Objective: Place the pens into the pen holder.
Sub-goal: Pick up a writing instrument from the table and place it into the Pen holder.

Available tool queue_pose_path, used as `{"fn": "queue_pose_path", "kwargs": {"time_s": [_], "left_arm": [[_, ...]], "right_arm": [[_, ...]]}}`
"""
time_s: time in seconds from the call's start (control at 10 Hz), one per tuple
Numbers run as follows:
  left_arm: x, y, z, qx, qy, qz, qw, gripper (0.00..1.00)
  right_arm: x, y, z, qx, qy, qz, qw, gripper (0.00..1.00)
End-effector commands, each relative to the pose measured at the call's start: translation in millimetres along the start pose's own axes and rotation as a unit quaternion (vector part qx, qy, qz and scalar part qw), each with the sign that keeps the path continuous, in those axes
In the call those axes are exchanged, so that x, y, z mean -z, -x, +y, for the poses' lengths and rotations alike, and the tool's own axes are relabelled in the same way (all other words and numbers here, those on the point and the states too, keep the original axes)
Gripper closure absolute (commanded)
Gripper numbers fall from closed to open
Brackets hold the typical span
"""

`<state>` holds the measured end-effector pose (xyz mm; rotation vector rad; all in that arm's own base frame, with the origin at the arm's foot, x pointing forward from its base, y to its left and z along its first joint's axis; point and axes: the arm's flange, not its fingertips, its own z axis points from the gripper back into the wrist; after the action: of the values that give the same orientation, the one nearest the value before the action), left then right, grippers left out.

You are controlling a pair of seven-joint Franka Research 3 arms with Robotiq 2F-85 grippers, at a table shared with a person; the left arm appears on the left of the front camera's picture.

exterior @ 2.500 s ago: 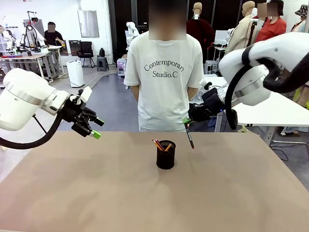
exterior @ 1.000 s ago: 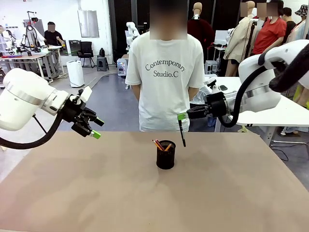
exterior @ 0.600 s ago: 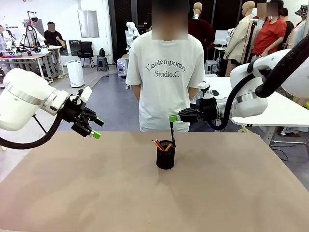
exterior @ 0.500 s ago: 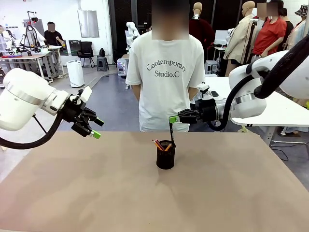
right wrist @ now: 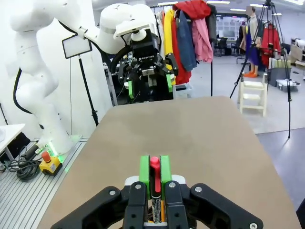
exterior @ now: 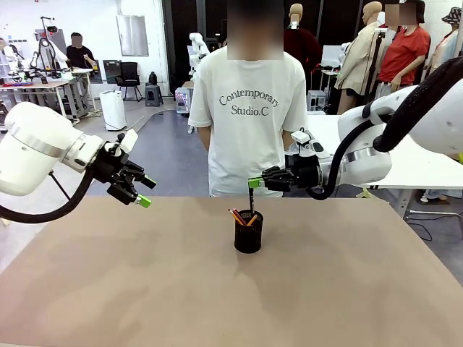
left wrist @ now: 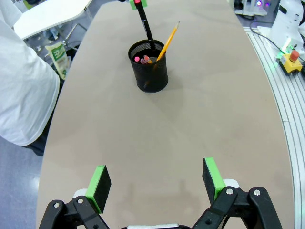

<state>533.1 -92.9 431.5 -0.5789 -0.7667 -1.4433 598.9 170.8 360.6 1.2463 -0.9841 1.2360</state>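
At the centre of the front view, the right gripper point(exterior: 252, 182) pinches the top of a black pen point(exterior: 251, 200) and holds it upright directly over the pen holder point(exterior: 248, 231), the pen's lower end at or just inside the rim. The holder stands on the tan table point(exterior: 347, 289), a little below the middle of the frame, in front of a person point(exterior: 248, 108) in a white T-shirt who stands at the far edge. In the right wrist view the green pads point(right wrist: 144, 170) are pressed against the pen's red tip point(right wrist: 154, 164) at lower centre.

A yellow pencil point(left wrist: 167, 41) and a pinkish-red pen point(left wrist: 141, 59) sit inside the mesh cup near the top centre of the left wrist view, the pencil leaning toward the upper right, the black pen's lower end entering beside them.

At the left of the front view, the left gripper point(exterior: 139, 189) hangs above the table's far left edge, jaws spread wide and holding nothing, well apart from the cup.
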Motion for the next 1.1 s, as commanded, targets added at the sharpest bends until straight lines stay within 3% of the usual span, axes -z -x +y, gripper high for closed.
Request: {"fn": "queue_pose_path", "kwargs": {"time_s": [0.0, 0.5, 0.6, 1.0], "left_arm": [[-3.1, -1.5, -1.0, -0.004, 0.002, -0.003, 1.0, 0.0], [-3.1, -1.5, -1.0, -0.004, 0.002, -0.003, 1.0, 0.0], [-3.1, -1.5, -1.0, -0.004, 0.002, -0.003, 1.0, 0.0], [-3.1, -1.5, -1.0, -0.004, 0.002, -0.003, 1.0, 0.0]], "right_arm": [[4.6, 1.4, -8.1, -0.013, 0.006, -0.003, 1.0, 1.0], [-1.6, -16.8, -0.3, -0.033, -0.003, 0.016, 0.999, 0.06], [-4.8, -20.1, 3.3, -0.031, -0.004, 0.023, 0.999, 0.0], [-26.4, -42.9, 11.8, -0.001, -0.018, 0.072, 0.997, 0.0]]}}
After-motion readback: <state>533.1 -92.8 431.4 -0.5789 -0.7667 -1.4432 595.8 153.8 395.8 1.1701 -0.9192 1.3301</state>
